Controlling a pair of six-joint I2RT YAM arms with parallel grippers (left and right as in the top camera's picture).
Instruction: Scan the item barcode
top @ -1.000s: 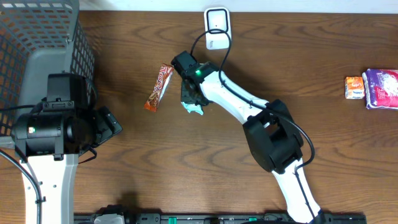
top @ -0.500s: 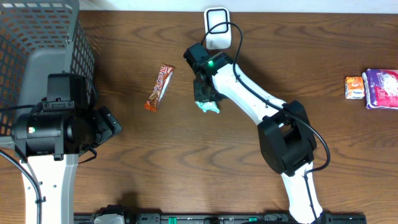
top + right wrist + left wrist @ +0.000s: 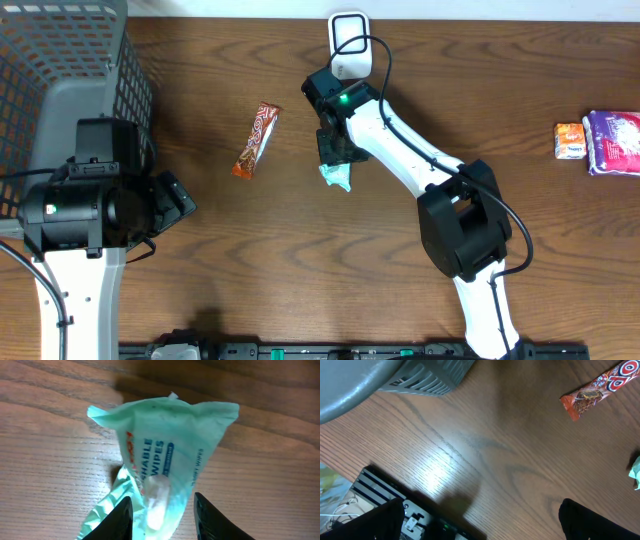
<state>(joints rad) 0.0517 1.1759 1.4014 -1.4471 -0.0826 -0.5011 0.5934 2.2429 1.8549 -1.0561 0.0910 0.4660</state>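
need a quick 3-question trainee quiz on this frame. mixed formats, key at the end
1. Multiple choice: what sits between the fingers of the right hand?
A. a mug
B. the green wipes pack
C. a banana

2. True or false: the candy bar lies on the table, outside the basket.

3. Fill in: the left hand is ____, with nothing between its fingers.

Key: 1 B; 2 true; 3 open.
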